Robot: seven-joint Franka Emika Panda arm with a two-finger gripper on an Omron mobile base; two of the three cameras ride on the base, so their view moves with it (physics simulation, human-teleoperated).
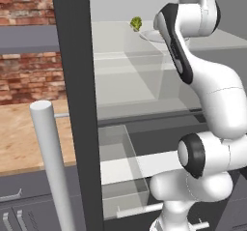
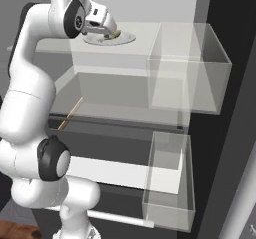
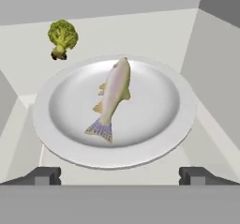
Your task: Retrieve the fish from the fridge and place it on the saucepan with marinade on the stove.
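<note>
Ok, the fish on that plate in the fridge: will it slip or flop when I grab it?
The fish looks smooth and narrow, so probably slippery; grip its thicker middle. It lies flat on the glossy plate, so a push would likely slide it. The open gripper looks wide enough.

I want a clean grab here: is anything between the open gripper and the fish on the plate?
Nothing visible. In the hand view the gripper is open over the near rim of the plate, the fish lies bare ahead, and the broccoli sits beyond the plate.
</note>
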